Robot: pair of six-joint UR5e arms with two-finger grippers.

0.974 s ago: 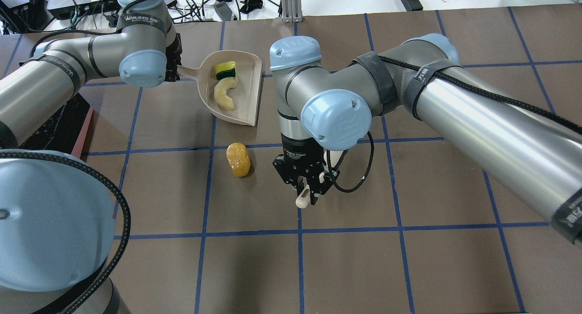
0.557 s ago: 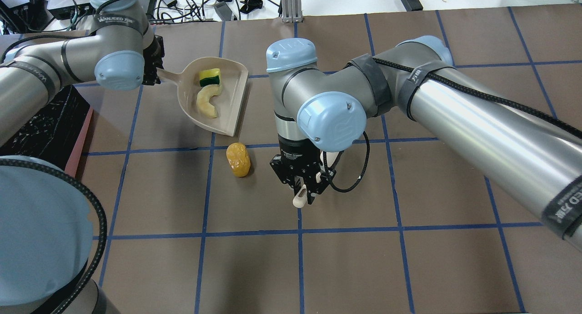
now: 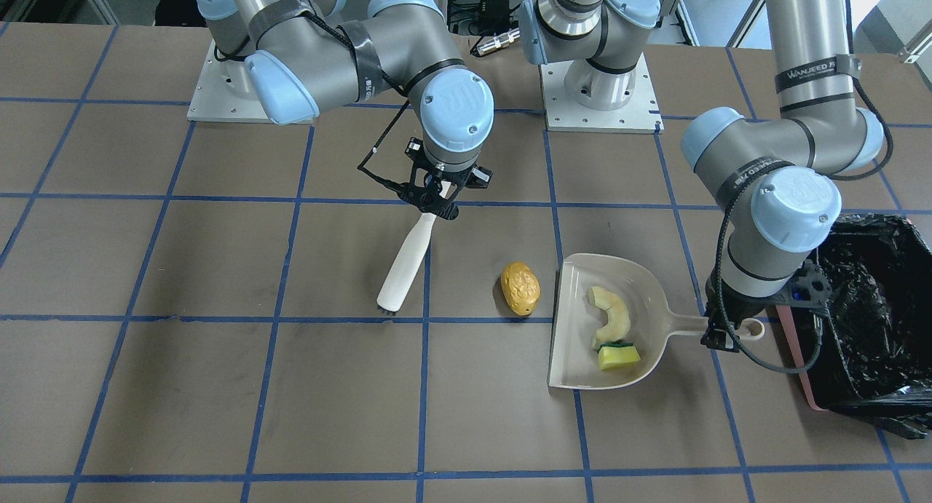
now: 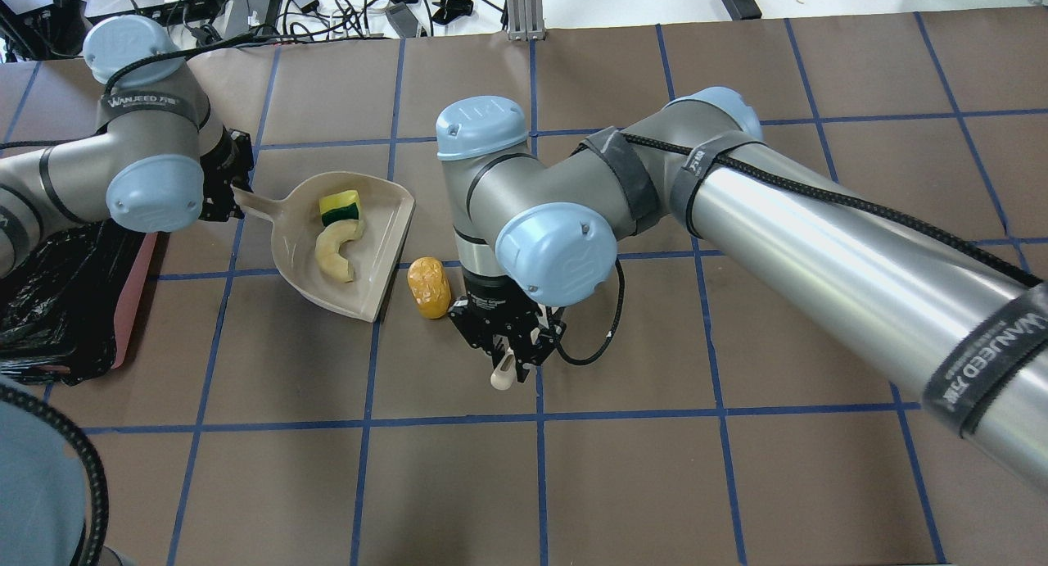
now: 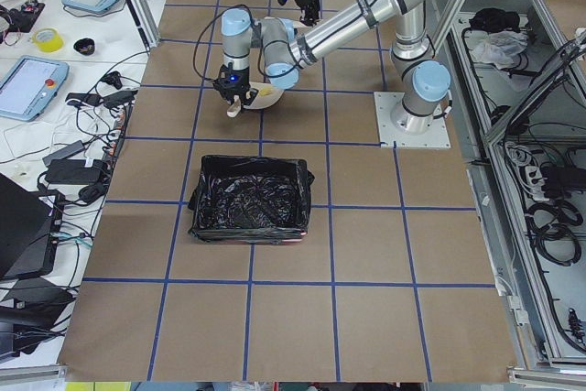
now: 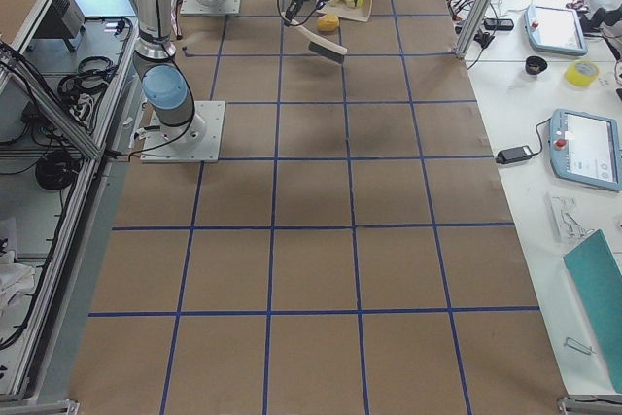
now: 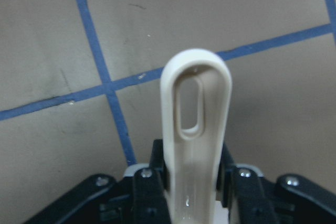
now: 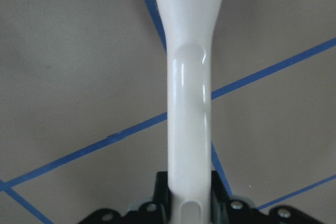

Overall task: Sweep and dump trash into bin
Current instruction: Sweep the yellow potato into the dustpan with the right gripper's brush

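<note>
While the left hand [image 3: 722, 334] is closed on the handle of the beige dustpan [image 3: 575, 357], the right hand [image 3: 437, 197] holds a white brush [image 3: 403, 268] firmly by its handle. The brush points away from the robot, with its bristle end low near the table [image 3: 182, 255]. In the dustpan lie the cream curved piece [image 3: 610, 315] and the yellow sponge [image 3: 619, 356], touching each other. The golden-brown lump [image 3: 520, 288] lies on the table just beside the open edge of the dustpan, between it and the brush. The bin [image 3: 866, 314] stands on the left side of the table, near the left hand.
</note>
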